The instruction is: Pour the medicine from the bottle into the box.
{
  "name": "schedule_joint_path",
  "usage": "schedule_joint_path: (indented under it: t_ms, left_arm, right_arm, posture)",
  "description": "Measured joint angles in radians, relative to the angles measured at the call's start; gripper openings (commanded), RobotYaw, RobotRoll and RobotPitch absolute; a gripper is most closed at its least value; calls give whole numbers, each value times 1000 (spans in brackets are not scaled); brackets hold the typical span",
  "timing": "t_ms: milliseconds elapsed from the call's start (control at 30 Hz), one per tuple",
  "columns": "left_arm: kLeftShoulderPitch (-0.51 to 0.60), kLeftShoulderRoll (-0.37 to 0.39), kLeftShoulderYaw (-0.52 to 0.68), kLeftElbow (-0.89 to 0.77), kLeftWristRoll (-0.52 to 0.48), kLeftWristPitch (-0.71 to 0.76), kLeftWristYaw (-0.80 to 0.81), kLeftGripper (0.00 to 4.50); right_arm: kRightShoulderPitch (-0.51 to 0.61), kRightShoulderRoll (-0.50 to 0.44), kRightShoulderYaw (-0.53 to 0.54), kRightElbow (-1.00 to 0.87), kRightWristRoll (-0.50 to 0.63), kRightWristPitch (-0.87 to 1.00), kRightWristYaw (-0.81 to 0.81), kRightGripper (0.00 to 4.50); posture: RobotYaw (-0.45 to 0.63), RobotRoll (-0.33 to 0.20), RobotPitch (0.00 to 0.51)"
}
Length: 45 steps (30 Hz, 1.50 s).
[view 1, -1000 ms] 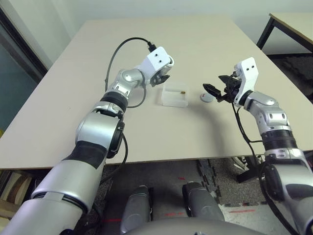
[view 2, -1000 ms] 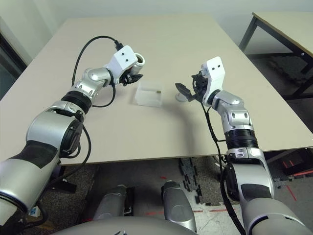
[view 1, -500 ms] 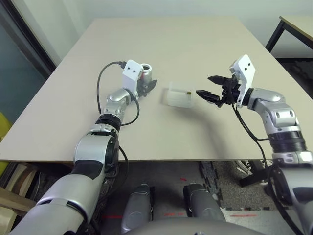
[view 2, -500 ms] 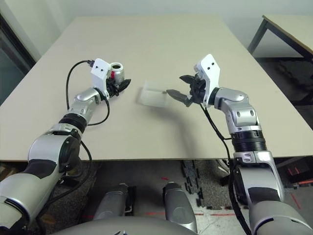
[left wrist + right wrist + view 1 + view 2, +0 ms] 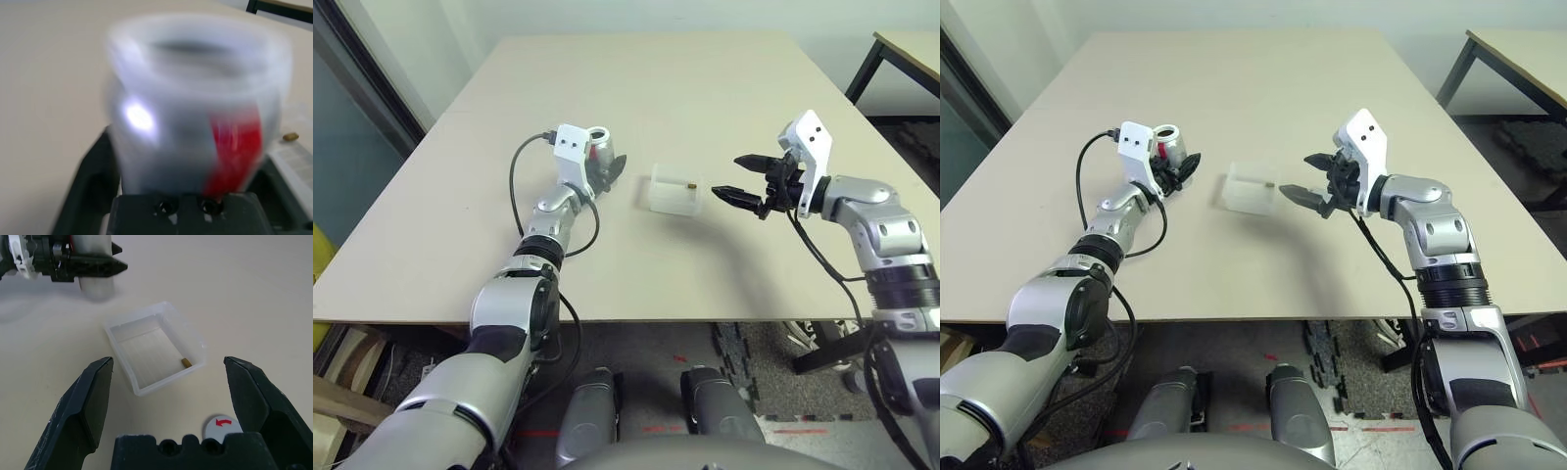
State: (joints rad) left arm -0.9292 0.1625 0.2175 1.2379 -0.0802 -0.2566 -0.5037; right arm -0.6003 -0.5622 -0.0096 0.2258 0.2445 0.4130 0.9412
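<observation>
The white bottle (image 5: 598, 140) with a red label is upright and uncapped in my left gripper, left of the box (image 5: 674, 191). My left gripper (image 5: 605, 162) is closed on it; the bottle (image 5: 195, 112) rises between the fingers (image 5: 85, 176). The clear square box (image 5: 154, 348) holds one yellowish-brown piece of medicine (image 5: 186, 362) by a side wall. My right gripper (image 5: 742, 180) hovers just right of the box, open wide and holding nothing.
A round grey-white cap (image 5: 222, 427) with a red arrow lies on the table under my right gripper. The beige table (image 5: 705, 88) stretches bare far behind the box. A second table's corner (image 5: 906, 44) shows at the far right.
My left gripper has carried the bottle away from the box, turned it upright and still holds it. The right gripper stays open near the box.
</observation>
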Motion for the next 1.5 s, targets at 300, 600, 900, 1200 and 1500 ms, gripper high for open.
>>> schedule_joint_path:
  t_ms: [300, 600, 900, 1200, 1500]
  left_arm:
    - [43, -1, 0, 8, 1, -5, 6, 4473]
    - [43, 0, 8, 8, -6, -5, -20, 4473]
    - [79, 17, -2, -3, -10, -15, -71, 4473]
    - [149, 61, -22, -76, -11, -33, -134, 4473]
    - [424, 106, -52, -527, -77, 120, -257, 4473]
  right_arm:
    - [0, 0, 0, -4, 8, 4, -4, 4500]
    - [0, 3, 0, -4, 10, 6, -8, 4500]
    - [0, 13, 0, -4, 10, 7, -12, 4500]
    - [-2, 34, 0, 12, 9, 5, -24, 4500]
    - [11, 42, -1, 16, 10, -2, -29, 4500]
  posture:
    - [-194, 0, 55]
    - [-185, 0, 54]
    - [-171, 0, 55]
    - [-140, 0, 60]
    - [-114, 0, 68]
